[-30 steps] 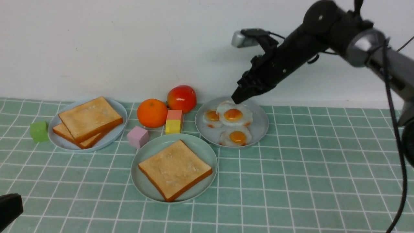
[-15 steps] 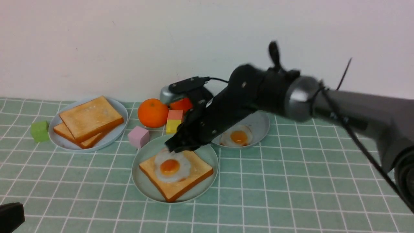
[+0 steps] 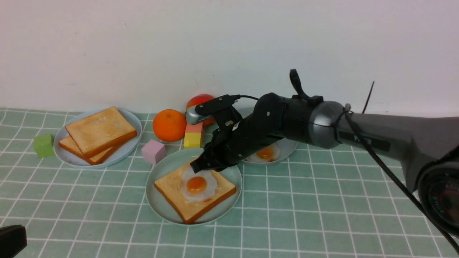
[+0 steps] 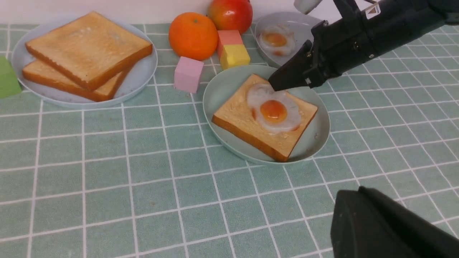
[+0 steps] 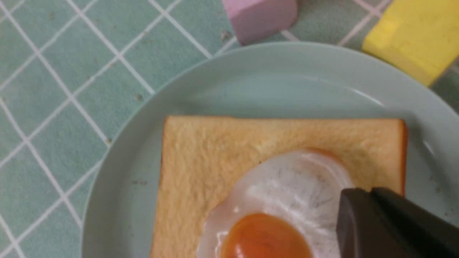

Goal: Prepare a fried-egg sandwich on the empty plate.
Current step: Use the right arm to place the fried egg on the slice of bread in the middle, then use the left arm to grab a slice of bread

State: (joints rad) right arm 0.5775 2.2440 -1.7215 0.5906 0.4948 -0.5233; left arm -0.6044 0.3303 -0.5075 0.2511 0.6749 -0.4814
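The mint-green plate (image 3: 157, 179) (image 4: 218, 89) (image 5: 251, 71) sits at front centre and holds one toast slice (image 3: 172, 188) (image 4: 236, 114) (image 5: 200, 161). A fried egg (image 3: 196, 184) (image 4: 274, 111) (image 5: 283, 193) lies flat on that toast. My right gripper (image 3: 197, 167) (image 4: 275, 85) (image 5: 358, 193) reaches down over the plate's far side. Its jaws are together at the egg's far rim. Two more toast slices (image 3: 100, 130) are stacked on the light blue plate (image 3: 118, 156) at the left. My left gripper (image 3: 16, 233) (image 4: 353, 193) hangs shut and empty near the front left corner.
The greyish-blue plate (image 3: 288, 145) behind the right arm carries another egg (image 3: 265, 152). An orange (image 3: 169, 124), a tomato (image 3: 200, 100), a pink-and-yellow block (image 3: 193, 138) and a pink cube (image 3: 153, 151) crowd the space behind the mint plate. A green cube (image 3: 43, 145) sits far left.
The right arm carried an egg from the greyish-blue plate down onto the toast on the mint plate, then shifted it slightly right. The left arm stayed put.
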